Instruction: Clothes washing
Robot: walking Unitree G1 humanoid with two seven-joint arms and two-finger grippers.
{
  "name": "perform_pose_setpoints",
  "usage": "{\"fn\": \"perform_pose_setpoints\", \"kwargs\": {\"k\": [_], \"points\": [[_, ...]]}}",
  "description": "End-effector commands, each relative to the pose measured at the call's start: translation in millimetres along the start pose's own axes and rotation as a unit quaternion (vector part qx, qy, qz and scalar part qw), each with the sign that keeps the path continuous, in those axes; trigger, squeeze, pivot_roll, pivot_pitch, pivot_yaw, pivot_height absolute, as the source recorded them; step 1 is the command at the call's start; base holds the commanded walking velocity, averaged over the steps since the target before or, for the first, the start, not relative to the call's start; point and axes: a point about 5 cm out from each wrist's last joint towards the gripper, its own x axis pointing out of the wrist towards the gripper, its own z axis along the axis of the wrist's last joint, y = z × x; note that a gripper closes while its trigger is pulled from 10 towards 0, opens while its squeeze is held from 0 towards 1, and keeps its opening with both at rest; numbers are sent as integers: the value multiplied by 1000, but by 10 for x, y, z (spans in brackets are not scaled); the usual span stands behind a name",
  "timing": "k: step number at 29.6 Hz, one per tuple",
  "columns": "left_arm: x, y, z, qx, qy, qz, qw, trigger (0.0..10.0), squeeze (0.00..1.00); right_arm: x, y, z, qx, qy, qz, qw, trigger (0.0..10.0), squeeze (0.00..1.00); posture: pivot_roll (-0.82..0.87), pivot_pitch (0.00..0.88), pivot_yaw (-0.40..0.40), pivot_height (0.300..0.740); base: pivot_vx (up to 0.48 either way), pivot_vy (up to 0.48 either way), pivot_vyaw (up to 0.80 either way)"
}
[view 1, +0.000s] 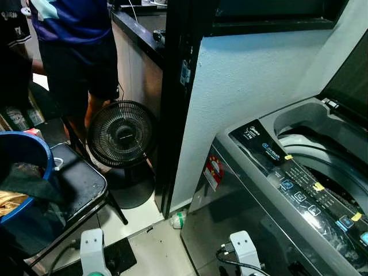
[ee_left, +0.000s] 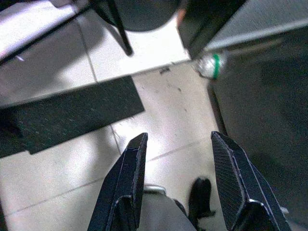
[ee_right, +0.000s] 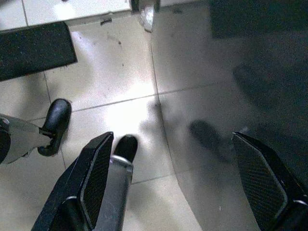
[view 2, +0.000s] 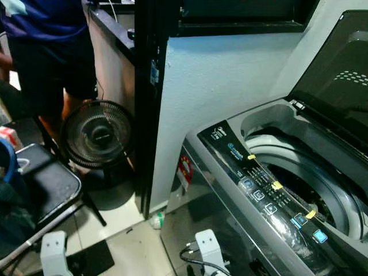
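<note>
The robot's two silver arms are hanging low at the bottom edge of the head view, pointing at the pale tiled floor (ee_left: 159, 125). The left gripper (ee_left: 180, 183) is holding its two long black fingers moderately apart with nothing between them; the right gripper (ee_right: 192, 187) is spreading wide, also empty, just beside the glossy grey front of the machine.

The grey top-loading washing machine (view 1: 253, 190) is standing at the robot's right, its dark lid (view 2: 339, 75) raised against the wall and its drum (view 2: 322, 184) lying open; whether any laundry is already inside cannot be made out. The clothes, a dark crumpled heap with something tan among it (view 1: 17, 192), are sitting in a round blue plastic basin (view 1: 31, 152) on a black folding metal chair (view 1: 80, 181) at the robot's left, well apart from the drum.

A black round floor fan (view 1: 122, 133) is standing between chair and wall, a person in a blue shirt and dark shorts (view 1: 75, 52) behind it, and a small clear bottle with a green band (view 1: 179, 219) is lying on the floor at the machine's corner.

Judging from this, the risks are lying in the turn toward the basin: a swinging arm could be knocking the fan or tipping the chair, a foot could be rolling on the bottle, and a loosely pinched garment could be trailing and dropping short of the drum.
</note>
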Motion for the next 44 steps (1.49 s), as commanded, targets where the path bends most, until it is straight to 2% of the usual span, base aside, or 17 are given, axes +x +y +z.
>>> {"fn": "perform_pose_setpoints", "kwargs": {"k": [1,5,8,15,17,19,22,25,29,32,33,35,36,37,38,40,44], "points": [[-12,-28,-42,11,7,-8,1000,10000,0,-7,7,-28,-3,3,4,1000,10000,0,59,0,-97,740,0,0,0],[35,20,226,5,-66,20,998,10000,0,14,86,-17,-60,19,22,998,10000,0,81,0,-102,740,0,0,400],[52,15,297,20,-75,13,997,10000,0,53,149,128,-50,-6,30,998,10000,0,85,0,-92,740,0,0,800],[26,-80,147,30,-45,-18,998,10000,0,85,181,276,-46,-31,21,998,10000,0,74,0,-85,740,0,0,800],[-3,-96,153,70,-65,-23,995,10000,0,84,206,271,-46,-34,24,998,10000,0,79,0,-81,740,0,0,800],[-24,-81,153,97,-77,-12,992,10000,0,78,215,243,-49,-32,26,998,10000,0,83,0,-84,740,0,0,800],[-46,-23,111,67,-73,14,995,10000,0,71,221,221,-76,-28,40,996,10000,0,57,0,-65,740,0,0,800],[-54,73,140,106,-74,35,991,10000,0,76,169,299,-76,-41,35,996,10000,0,56,0,-35,740,0,0,800],[-43,105,157,104,-68,40,991,10000,0,74,134,322,-76,-45,31,996,10000,0,56,0,-35,740,0,0,800],[-12,132,230,93,-69,31,993,10000,0,57,76,255,-64,-37,16,997,10000,0,95,0,3,740,0,0,800],[11,191,304,91,-63,16,994,10000,0,39,69,167,-42,-33,-3,999,10000,0,140,0,64,740,0,0,800],[16,217,325,96,-59,11,994,10000,0,33,77,141,-36,-34,-11,999,10000,0,140,0,64,740,0,0,800],[10,311,350,110,-48,16,993,10000,0,20,93,72,14,-33,-24,999,10000,0,146,0,88,740,0,0,0],[10,311,350,110,-48,16,993,10000,0,20,93,72,14,-33,-24,999,10000,0,146,0,88,740,0,0,0],[0,398,369,101,-42,30,994,10000,0,16,117,29,34,-26,-31,999,10000,0,153,0,138,740,0,0,0],[-5,440,379,93,-40,37,994,10000,0,16,131,14,33,-23,-34,999,10000,0,153,0,138,740,0,0,0],[-9,630,518,34,-48,75,995,10000,0,39,218,81,74,-41,-41,996,10000,0,136,0,121,740,0,0,0]]}}
